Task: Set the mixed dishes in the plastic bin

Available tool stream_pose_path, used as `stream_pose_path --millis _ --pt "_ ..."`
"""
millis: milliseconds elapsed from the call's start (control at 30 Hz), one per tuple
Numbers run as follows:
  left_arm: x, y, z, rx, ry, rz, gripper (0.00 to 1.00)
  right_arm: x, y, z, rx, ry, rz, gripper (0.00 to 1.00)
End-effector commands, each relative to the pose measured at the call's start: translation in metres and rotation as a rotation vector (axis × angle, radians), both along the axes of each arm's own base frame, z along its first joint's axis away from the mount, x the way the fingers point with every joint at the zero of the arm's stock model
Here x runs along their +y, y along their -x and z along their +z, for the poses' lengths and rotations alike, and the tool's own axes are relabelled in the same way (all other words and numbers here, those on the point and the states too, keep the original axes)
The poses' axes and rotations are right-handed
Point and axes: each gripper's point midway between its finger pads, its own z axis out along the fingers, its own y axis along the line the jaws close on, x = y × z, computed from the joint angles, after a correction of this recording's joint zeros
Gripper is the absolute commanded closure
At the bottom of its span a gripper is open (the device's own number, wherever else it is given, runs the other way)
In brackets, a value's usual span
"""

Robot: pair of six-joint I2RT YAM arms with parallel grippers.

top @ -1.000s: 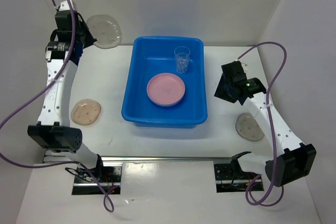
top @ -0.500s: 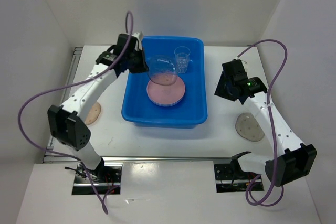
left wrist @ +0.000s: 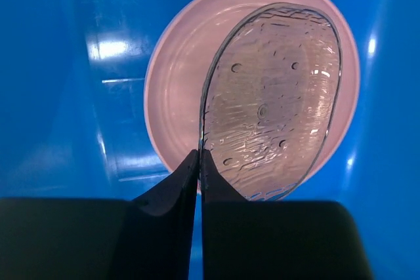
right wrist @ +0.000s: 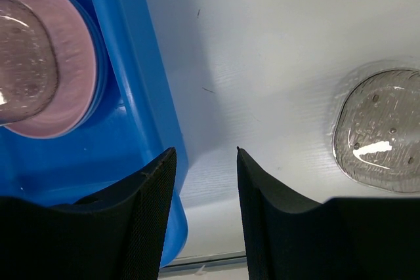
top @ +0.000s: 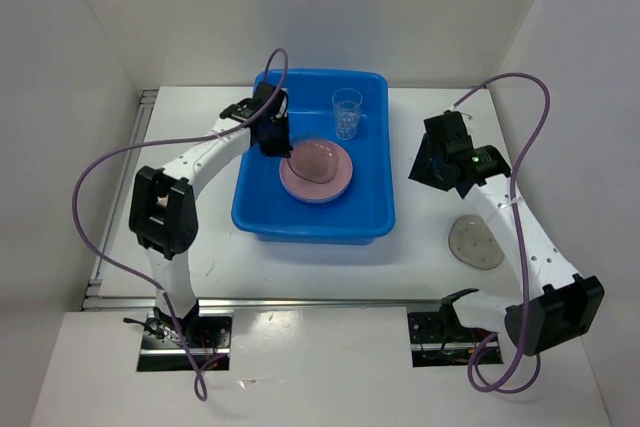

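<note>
We see left pincer [left wrist: 198, 162] clenched on rim of clear plate [left wrist: 272, 103], held tilted over pink plate [left wrist: 177, 96] inside blue bin [top: 310, 228]; whether plates touch, we cannot tell. Clear cup [top: 347, 112] stands upright at bin's far end. Right pincer [right wrist: 205, 153] gapes, grasping nothing, above counter [right wrist: 262, 31] beside bin's right wall. Second clear plate [right wrist: 380, 132] lies on counter.

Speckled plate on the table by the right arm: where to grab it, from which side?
Its rim, pinched with one finger over, one under. The speckled plate lies flat and looks wider than the right gripper's open jaws, so spanning it seems out. Come down tilted onto the edge facing the blue bin. The left gripper holds a translucent plate by the rim likewise.
</note>
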Motion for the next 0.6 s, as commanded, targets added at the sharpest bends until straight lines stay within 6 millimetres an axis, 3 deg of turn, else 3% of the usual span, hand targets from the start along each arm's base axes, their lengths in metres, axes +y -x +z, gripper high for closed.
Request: stream_pose_path --millis 0,33,67,133,200,233,267,300,333,367,400,433,467,500,567 --pt "-0.004 -0.014 0.0 -0.025 0.002 0.003 0.89 -0.001 -0.009 0.03 -0.092 -0.006 -0.014 0.52" --pt "-0.004 -0.014 0.0 -0.025 0.002 0.003 0.71 -0.001 -0.01 0.028 -0.083 -0.003 -0.014 0.52" --pt "-0.004 -0.014 0.0 -0.025 0.002 0.003 0.59 0.0 -0.01 0.028 -0.084 -0.009 -0.02 0.52" --pt "-0.008 -0.011 -0.003 -0.017 0.015 -0.02 0.48 0.001 -0.013 0.028 -0.079 -0.008 -0.02 0.52" --pt "-0.005 -0.017 0.013 -0.064 -0.003 -0.03 0.32 0.002 -0.014 0.024 -0.067 -0.011 -0.014 0.52" --pt "0.001 -0.021 0.026 -0.099 -0.031 -0.018 0.28 0.003 -0.015 0.028 -0.075 -0.014 -0.014 0.52" --pt "0.008 -0.027 0.058 -0.158 -0.055 0.004 0.26 0.005 -0.016 0.029 -0.083 -0.025 -0.008 0.52" --pt "0.017 -0.031 0.077 -0.21 -0.096 0.016 0.23 0.006 -0.016 0.029 -0.084 -0.032 -0.014 0.52" --pt "0.041 -0.036 0.111 -0.3 -0.14 0.087 0.23 0.006 -0.018 0.03 -0.092 -0.034 -0.014 0.52" --pt "0.055 -0.037 0.129 -0.342 -0.155 0.121 0.23 0.006 -0.018 0.03 -0.092 -0.034 -0.014 0.52" --pt "0.089 -0.041 0.138 -0.352 -0.176 0.198 0.24 0.008 -0.018 0.03 -0.09 -0.042 -0.007 0.52" --pt "0.115 -0.038 0.159 -0.394 -0.182 0.264 0.25 0.009 -0.016 0.026 -0.078 -0.046 -0.002 0.52" --pt "0.142 -0.034 0.155 -0.376 -0.206 0.328 0.27 0.01 -0.018 0.027 -0.086 -0.048 -0.001 0.52" --pt "0.19 -0.032 0.153 -0.37 -0.236 0.447 0.27 0.012 -0.019 0.025 -0.085 -0.056 0.004 0.52" --pt "0.238 -0.008 0.127 -0.324 -0.258 0.596 0.2 0.014 -0.019 0.023 -0.085 -0.059 0.019 0.52"
